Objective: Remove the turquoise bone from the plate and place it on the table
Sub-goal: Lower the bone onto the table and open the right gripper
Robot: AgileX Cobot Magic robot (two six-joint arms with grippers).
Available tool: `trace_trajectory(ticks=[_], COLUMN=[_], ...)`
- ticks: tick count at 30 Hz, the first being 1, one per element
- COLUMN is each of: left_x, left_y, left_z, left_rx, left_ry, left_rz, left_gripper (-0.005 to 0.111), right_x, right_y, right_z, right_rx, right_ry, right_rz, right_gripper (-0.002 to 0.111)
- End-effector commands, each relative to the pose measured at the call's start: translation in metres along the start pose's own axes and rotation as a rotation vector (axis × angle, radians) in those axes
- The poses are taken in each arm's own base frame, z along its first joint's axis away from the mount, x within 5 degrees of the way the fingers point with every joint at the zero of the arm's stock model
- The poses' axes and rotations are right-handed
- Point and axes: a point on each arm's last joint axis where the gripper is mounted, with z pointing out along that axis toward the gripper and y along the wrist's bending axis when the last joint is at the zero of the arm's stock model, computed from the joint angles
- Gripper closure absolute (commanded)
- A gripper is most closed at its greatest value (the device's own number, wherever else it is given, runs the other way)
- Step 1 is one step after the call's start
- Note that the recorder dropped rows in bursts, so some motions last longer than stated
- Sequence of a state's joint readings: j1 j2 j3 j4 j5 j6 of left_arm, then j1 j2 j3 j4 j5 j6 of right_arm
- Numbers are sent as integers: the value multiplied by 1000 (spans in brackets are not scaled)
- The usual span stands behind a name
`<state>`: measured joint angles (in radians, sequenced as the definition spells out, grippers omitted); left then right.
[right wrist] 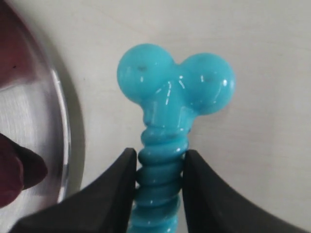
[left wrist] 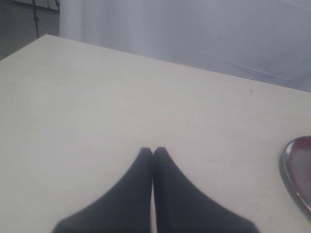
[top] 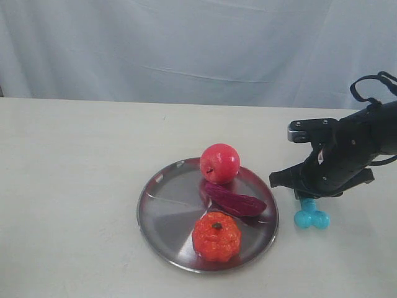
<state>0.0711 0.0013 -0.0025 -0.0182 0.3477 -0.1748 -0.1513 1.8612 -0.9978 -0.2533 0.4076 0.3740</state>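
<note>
Turquoise bone off the plate, seemingly touching the bench, pinched in right gripper jaws, release pending; left gripper jaws pressed together.

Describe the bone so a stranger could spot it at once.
Find the silver plate on the white table. Just past its right rim, the black right hand grips the bone by its ridged shaft. It is the only turquoise thing, with two round knobs, unlike the red apple, purple root and orange pumpkin on the plate.

Apple: red, centre of frame.
Purple vegetable: just below apple.
Pumpkin: orange, lower centre.
Curtain: pale, upper frame.
</note>
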Motion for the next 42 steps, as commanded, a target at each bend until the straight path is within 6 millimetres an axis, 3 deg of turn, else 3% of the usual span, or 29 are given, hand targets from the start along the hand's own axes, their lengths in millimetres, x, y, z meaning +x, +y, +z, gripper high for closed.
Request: trace_trajectory(ticks=[1, 9, 24, 29, 32, 39, 42], left_x=[0, 0, 0, 0, 0, 0, 0], left_y=[0, 0, 0, 0, 0, 0, 0], left_z=[0, 0, 0, 0, 0, 0, 0], left_rx=[7, 7, 7, 7, 7, 7, 7], left_ry=[-3, -3, -3, -3, -3, -3, -3], left_rz=[-4, -4, -4, -4, -4, -4, -4], left_gripper=[107, 107, 107, 107, 107, 107, 107], right_x=[-1, 2, 3, 7, 8, 7, 6], right_y=[0, 15, 15, 15, 15, 15, 15], right_z=[3, 8, 9, 19, 20, 19, 15], right_rx=[-4, -30, -28, -22, -22, -22, -23], right_ry=[-5, -8, -2, 34, 34, 34, 24], right_rz=[1, -31, -32, -36, -31, -31, -30], right_gripper=[91, 91, 90, 89, 82, 49, 46])
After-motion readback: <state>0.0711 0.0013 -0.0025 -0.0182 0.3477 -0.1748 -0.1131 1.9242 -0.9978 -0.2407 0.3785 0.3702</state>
